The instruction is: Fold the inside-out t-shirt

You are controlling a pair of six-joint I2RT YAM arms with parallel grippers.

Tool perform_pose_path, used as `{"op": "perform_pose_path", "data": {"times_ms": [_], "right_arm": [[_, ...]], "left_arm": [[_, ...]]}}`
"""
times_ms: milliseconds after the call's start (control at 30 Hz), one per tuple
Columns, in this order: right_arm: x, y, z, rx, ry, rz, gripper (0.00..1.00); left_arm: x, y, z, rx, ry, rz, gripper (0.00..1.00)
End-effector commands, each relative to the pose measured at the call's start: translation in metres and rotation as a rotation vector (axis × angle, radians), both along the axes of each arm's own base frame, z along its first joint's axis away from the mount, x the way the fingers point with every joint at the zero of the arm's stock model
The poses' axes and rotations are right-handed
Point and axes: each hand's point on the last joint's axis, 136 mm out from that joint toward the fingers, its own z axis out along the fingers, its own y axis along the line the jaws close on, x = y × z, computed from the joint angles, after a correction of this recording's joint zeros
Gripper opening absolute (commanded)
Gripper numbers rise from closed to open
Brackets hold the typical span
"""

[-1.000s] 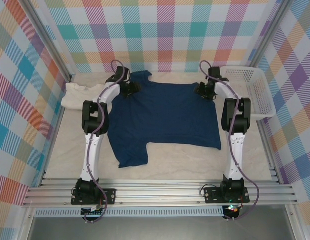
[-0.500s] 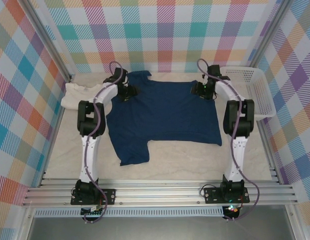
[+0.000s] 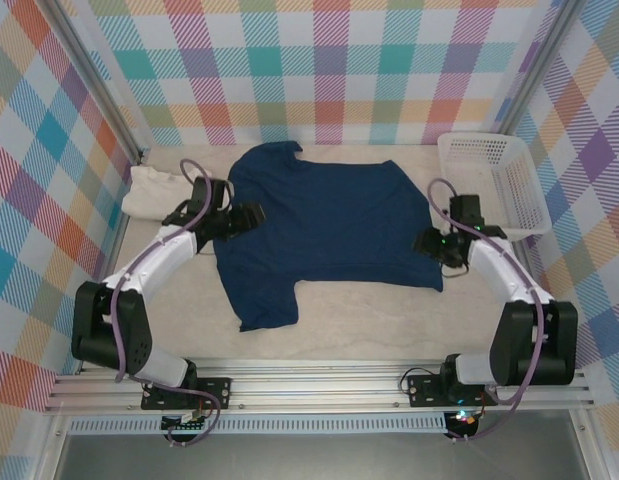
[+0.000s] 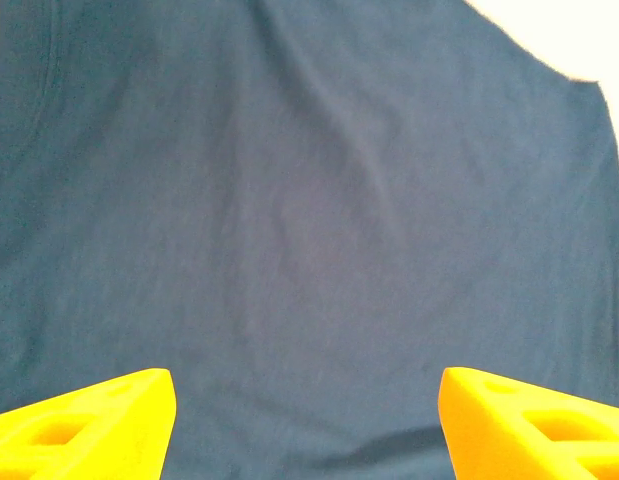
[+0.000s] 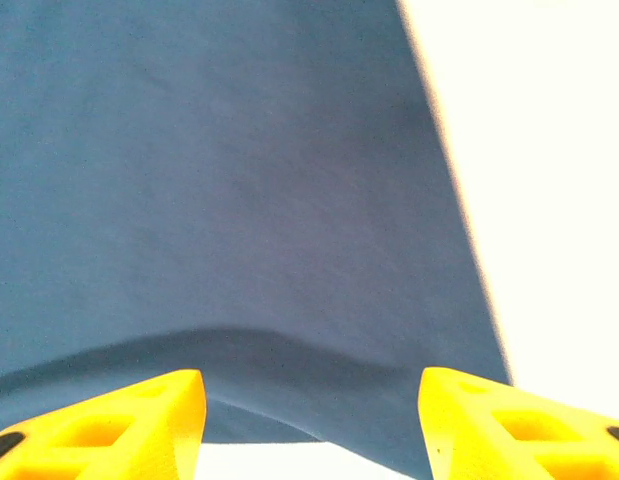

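**Overhead view.** The left hand (image 3: 251, 213) hovers low over the inside-out t-shirt (image 3: 329, 225), at the shirt's edge farthest from the white basket (image 3: 494, 185). Its arm is bent sharply. The elbow sits back near the base rail, and the forearm reaches forward and inward towards the basket side. The right hand (image 3: 427, 243) is at the shirt's edge nearest the basket, just in front of the basket's near corner. Its arm is also folded, with the elbow low and out to the side and the forearm angled forward and inward, away from the basket.

The navy shirt lies spread flat on the pale surface (image 3: 359, 310), beside the basket. Its long axis runs sideways. The straight hem is at the basket end. The two short sleeves are at the other end, one pointing to the back and one to the front. A cream-white folded shirt (image 3: 154, 190) lies beyond that far end.

**Left wrist view.** The left hand (image 4: 307, 388) is spread wide. Its yellow fingers (image 4: 89, 420) are well apart with nothing between them, and smooth navy cloth (image 4: 309, 200) lies beneath.

**Right wrist view.** The right hand (image 5: 311, 388) is also wide and is not gripping anything. Its yellow fingers (image 5: 509, 420) sit on either side of the shirt's (image 5: 219, 180) gently rippled edge, with pale surface (image 5: 549, 200) alongside.
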Motion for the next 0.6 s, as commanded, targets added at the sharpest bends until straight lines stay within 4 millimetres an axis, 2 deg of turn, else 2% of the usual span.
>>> {"op": "perform_pose_path", "data": {"times_ms": [0, 133, 333, 567], "right_arm": [[-0.031, -0.024, -0.014, -0.001, 0.076, -0.128, 0.58], [-0.042, -0.035, -0.033, 0.072, 0.12, -0.227, 0.54], [-0.047, -0.029, -0.054, 0.117, 0.188, -0.242, 0.51], [-0.051, -0.027, -0.066, 0.135, 0.245, -0.275, 0.49]], "left_arm": [[-0.027, -0.002, -0.011, 0.003, 0.025, -0.006, 0.7], [-0.047, -0.002, -0.02, -0.004, 0.042, -0.003, 0.7], [-0.05, 0.0, -0.026, 0.021, 0.065, -0.021, 0.7], [-0.056, 0.0, -0.023, 0.016, 0.066, -0.027, 0.7]]}}
